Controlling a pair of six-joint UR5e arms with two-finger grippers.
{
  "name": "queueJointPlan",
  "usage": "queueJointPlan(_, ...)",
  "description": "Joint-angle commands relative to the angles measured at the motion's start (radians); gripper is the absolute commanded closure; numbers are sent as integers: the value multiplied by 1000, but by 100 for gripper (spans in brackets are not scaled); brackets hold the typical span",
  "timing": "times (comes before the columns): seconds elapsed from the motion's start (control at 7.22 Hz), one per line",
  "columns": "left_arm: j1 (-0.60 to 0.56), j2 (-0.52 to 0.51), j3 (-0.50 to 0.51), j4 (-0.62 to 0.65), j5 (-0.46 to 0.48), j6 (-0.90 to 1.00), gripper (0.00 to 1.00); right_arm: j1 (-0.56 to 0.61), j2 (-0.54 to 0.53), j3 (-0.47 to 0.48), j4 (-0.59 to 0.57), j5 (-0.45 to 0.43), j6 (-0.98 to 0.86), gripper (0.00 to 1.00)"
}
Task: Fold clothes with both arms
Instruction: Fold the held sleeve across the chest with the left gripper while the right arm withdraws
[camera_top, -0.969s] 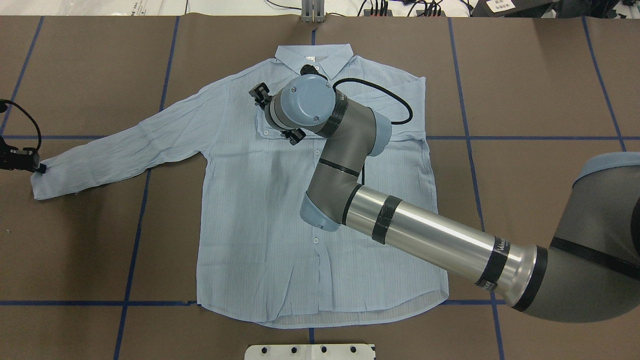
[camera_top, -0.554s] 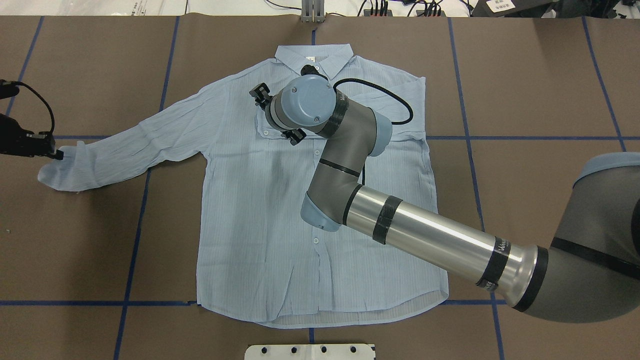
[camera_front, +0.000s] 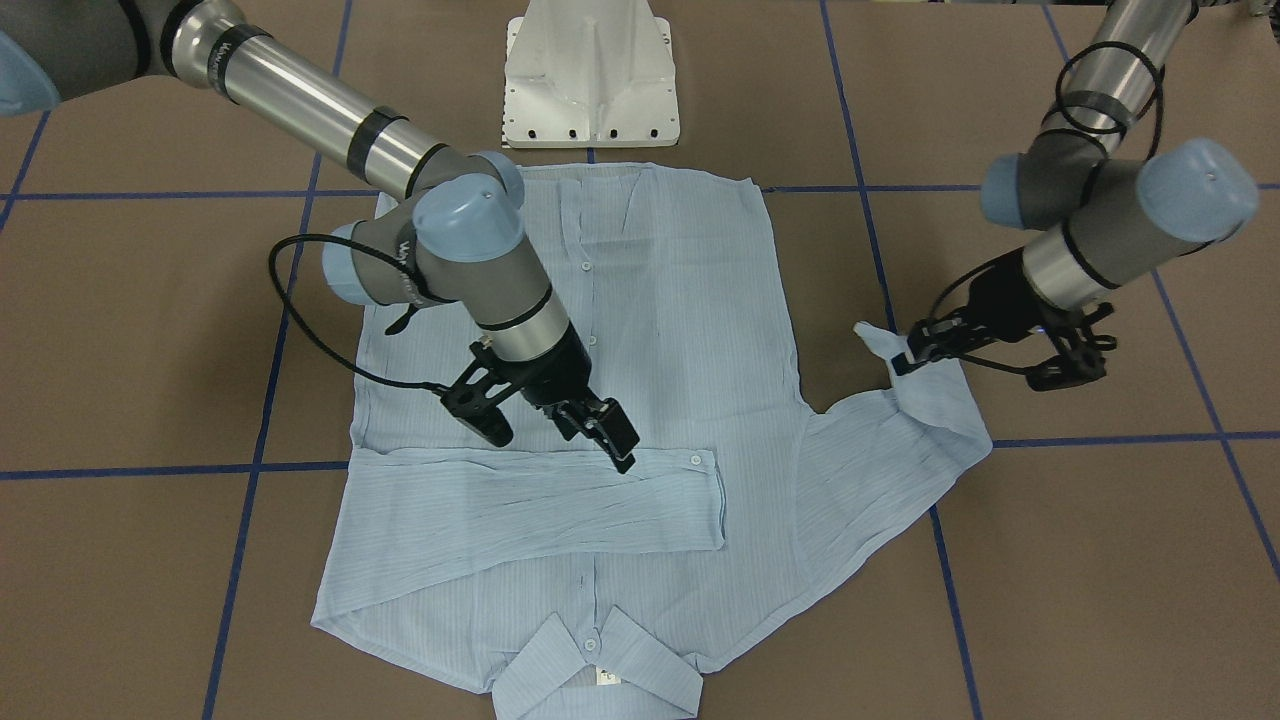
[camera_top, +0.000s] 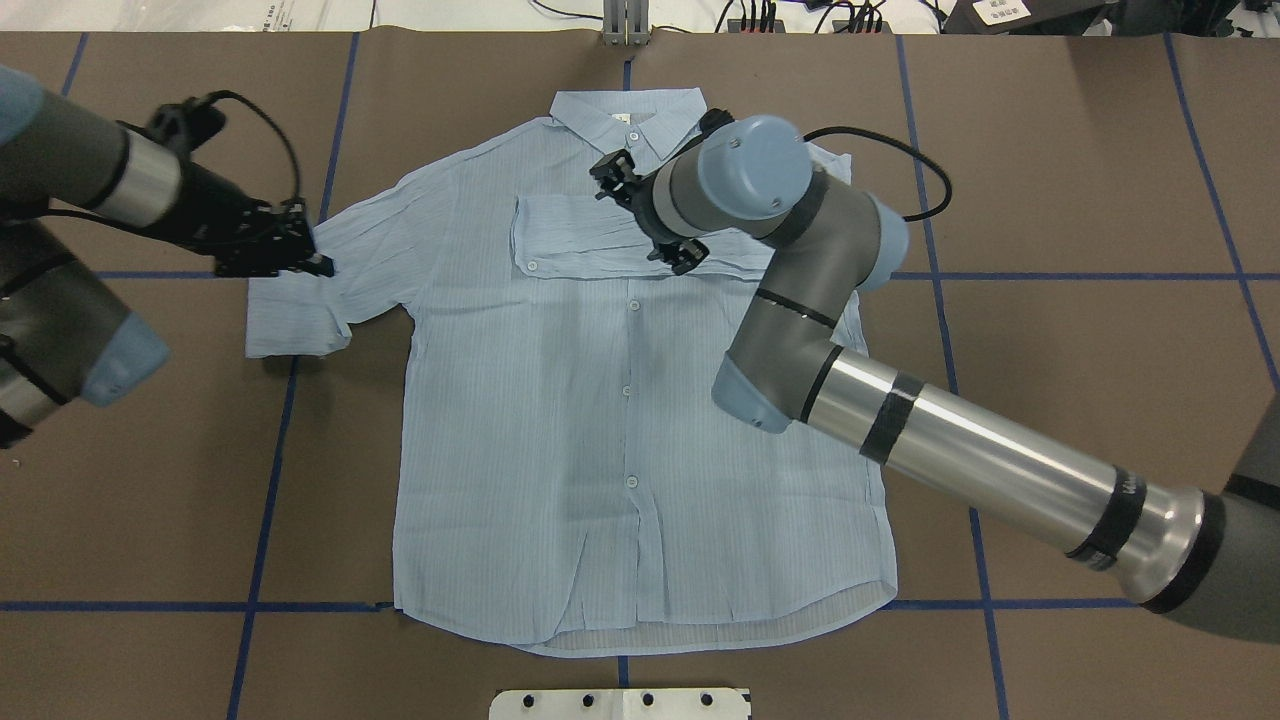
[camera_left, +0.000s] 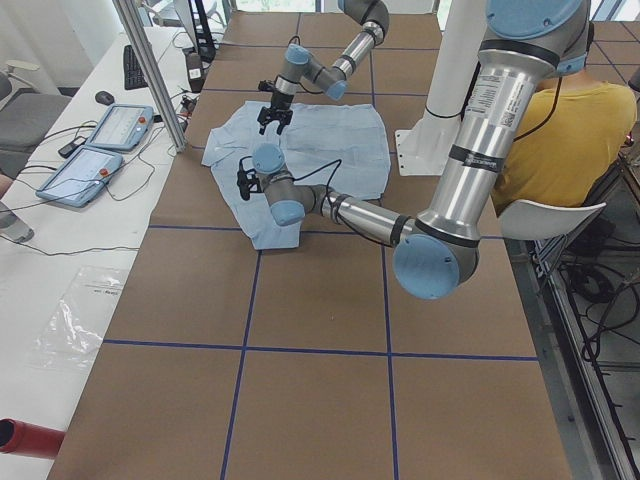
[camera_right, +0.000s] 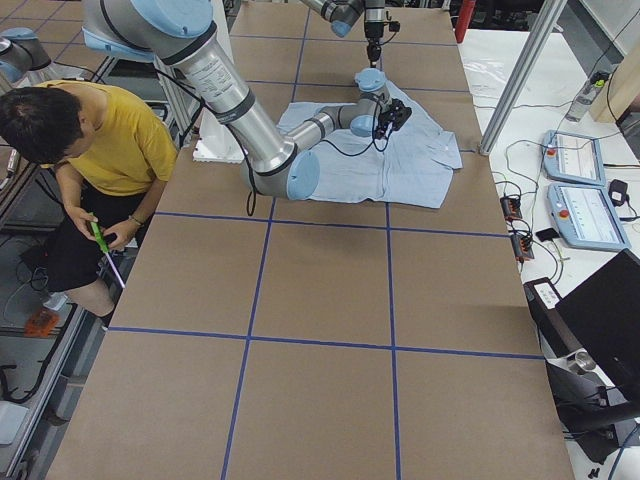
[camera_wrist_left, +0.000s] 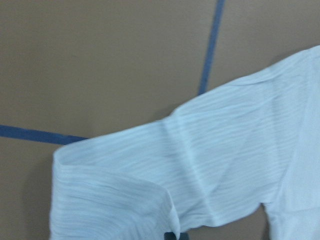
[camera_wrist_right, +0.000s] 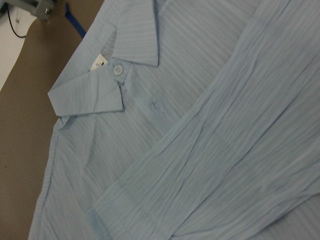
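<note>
While the shirt (camera_top: 620, 420) lies front up and buttoned in the middle of the worktop (camera_top: 1080, 330), collar (camera_top: 628, 118) pointing away from the robot and hem close to the white base (camera_top: 620, 703), all the action is at its sleeves. One sleeve (camera_top: 600, 238) is laid flat across the chest just below the collar, its cuff button showing. Right over it hangs the right end effector (camera_top: 645, 215), jaws apart and gripping nothing; the front-facing view shows it clear of the cloth.

Out on the robot's left side, the other sleeve (camera_top: 300, 320) is doubled back on itself, with the fold resting on the worktop. And there is the left end effector (camera_top: 312, 260), pinched tight on the cuff and holding that end up near the shoulder seam. The left wrist camera shows rumpled sleeve cloth filling the lower part of its picture.

Blue tape lines (camera_top: 265, 480) cross the brown worktop and run under the shirt. In the side view a person in a yellow top (camera_right: 140, 140) sits behind the robot.
</note>
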Motion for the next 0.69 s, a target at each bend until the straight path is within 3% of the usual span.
queueJointPlan(0.0, 124, -224, 47, 27, 128, -260, 100, 123, -102, 40, 8, 193, -116, 1)
queueJointPlan(0.28, 168, -441, 160, 25, 242, -376, 100, 165, -201, 121, 8, 244, -172, 0)
queueJointPlan(0.42, 167, -487, 164, 22, 250, -402, 100, 169, -236, 150, 6, 246, -181, 0)
queueJointPlan(0.55, 168, -516, 165, 16, 341, -408, 100, 169, -268, 175, 8, 246, -193, 0)
